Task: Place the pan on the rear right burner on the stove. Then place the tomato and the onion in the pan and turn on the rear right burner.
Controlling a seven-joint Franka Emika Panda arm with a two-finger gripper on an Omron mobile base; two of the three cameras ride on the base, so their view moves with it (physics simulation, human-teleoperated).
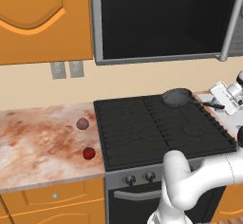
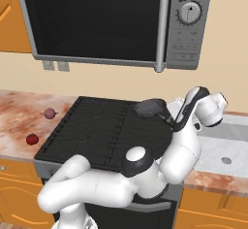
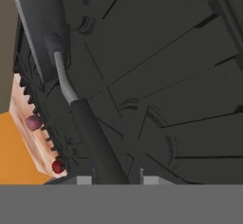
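Claw (image 3: 114, 179) straddles the long black pan handle (image 3: 95, 142); whether it grips or has let go you cannot tell. If it snags, you drag the shallow dark grey pan (image 1: 177, 97) off the rear right burner (image 1: 182, 105). Glossy red tomato (image 1: 88, 153) and dull mauve onion (image 1: 82, 124) wait apart on the marbled worktop (image 1: 38, 142).

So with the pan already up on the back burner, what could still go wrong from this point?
1. The end effector straddles the long black handle of the small dark grey frying pan; withdrawing could drag it off the rear right burner.
2. That handle overhangs the black cooktop's right edge, so the arm may bump it.
3. The glossy red tomato and dull purple onion are round and could roll on the marbled counter when grasped.
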